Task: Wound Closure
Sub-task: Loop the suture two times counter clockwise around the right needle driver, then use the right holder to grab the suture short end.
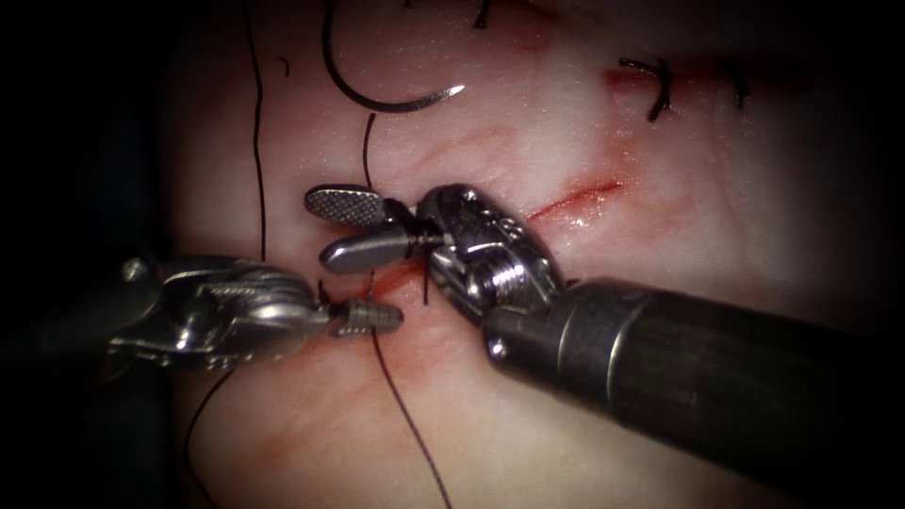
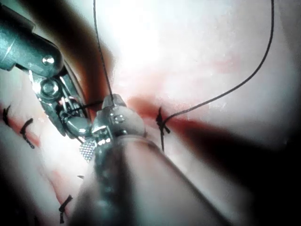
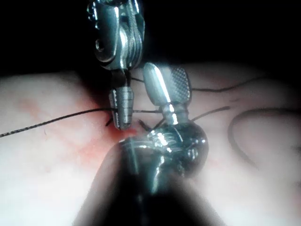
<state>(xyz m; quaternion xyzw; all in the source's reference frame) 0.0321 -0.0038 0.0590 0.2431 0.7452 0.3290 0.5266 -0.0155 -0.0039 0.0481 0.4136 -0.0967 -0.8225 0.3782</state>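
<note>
The curved needle [image 1: 377, 90] lies loose on the pale, red-smeared tissue [image 1: 528, 415] above the cut [image 1: 575, 200], while the left tool [image 1: 372, 318] grips the dark thread [image 1: 405, 415] and the right tool [image 1: 353, 229] gapes empty.

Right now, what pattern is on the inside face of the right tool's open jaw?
A fine cross-hatched grid on the right tool, clearest in the endoscope view.

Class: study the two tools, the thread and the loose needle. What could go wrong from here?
1. The left hand, shut on the thread at the cut, could fray it or tug the stitch through the tissue.
2. The right hand's jaws gape beside the thread; closing carelessly might cut it.
3. The needle lies free on the tissue; a taut thread could drag it.
</note>
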